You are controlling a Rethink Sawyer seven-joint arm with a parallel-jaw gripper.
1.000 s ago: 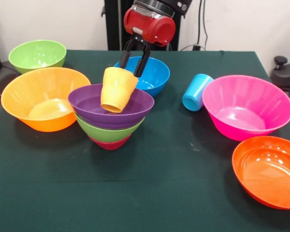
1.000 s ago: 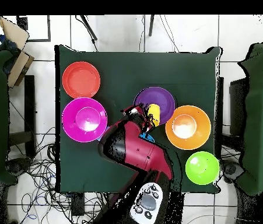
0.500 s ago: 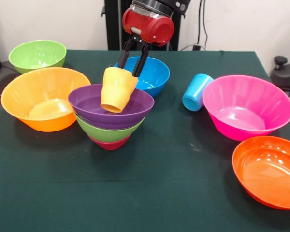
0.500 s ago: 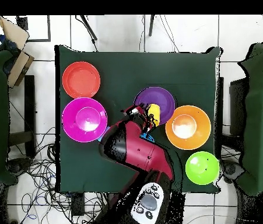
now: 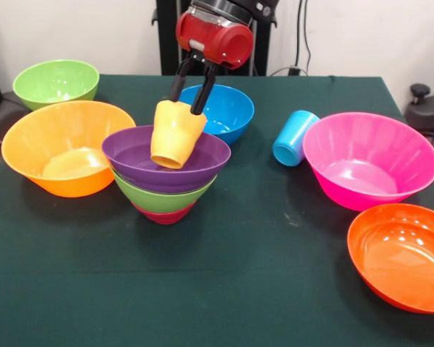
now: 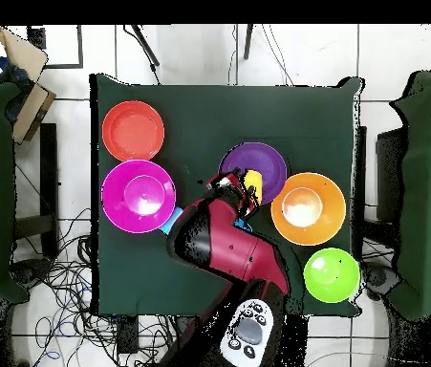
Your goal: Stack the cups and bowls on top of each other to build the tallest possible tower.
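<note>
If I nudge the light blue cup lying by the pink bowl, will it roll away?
Probably. The blue cup lies on its side, so a sideways push would likely roll it, curving since it tapers. The pink bowl next to it may stop it that way. It looks glossy, so likely slippery to grip.

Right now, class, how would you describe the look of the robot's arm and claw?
The arm is glossy red with black sections, rounded and bulky. The claw has two thin black fingers under a rounded red wrist housing. No markings or cables are discernible on it.
</note>
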